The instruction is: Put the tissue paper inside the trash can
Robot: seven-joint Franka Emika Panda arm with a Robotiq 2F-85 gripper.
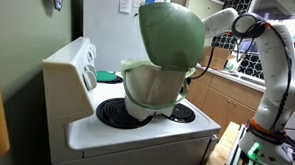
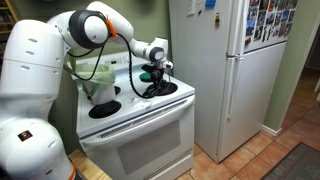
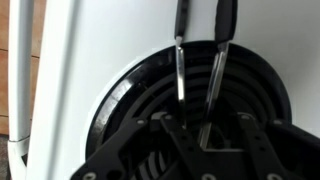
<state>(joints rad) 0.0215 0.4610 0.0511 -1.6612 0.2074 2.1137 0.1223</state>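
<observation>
In an exterior view, the trash can [image 1: 152, 88] sits close to my camera on the tabletop [image 1: 135, 140], which is the white top of a stove. Its green domed lid [image 1: 172, 34] is tipped up at 12 o'clock above the cream body. A black coil burner [image 1: 114, 113] shows at 8 o'clock from the bin. The arm [image 1: 273, 68] reaches in from 3 o'clock and passes behind the lid, so the pincer is hidden from me here.

In an exterior view from the stove's front, the arm [image 2: 90, 30] bends over from 9 o'clock. The pincer [image 2: 155, 80] points down just above the front burner nearest the fridge. The trash can [image 2: 103, 88] is at 9 o'clock from the pincer, apart from it and partly behind the arm. A white fridge [image 2: 225, 70] stands at 3 o'clock, just beside the stove.

In the wrist view, the pincer [image 3: 200, 30] has its fingers [image 3: 196, 116] apart with a narrow gap. I see metal tongs over the black burner coil [image 3: 250, 90] through that gap. The white tabletop [image 3: 90, 70] lies at 9 o'clock. I cannot make out the tissue paper in any view.
</observation>
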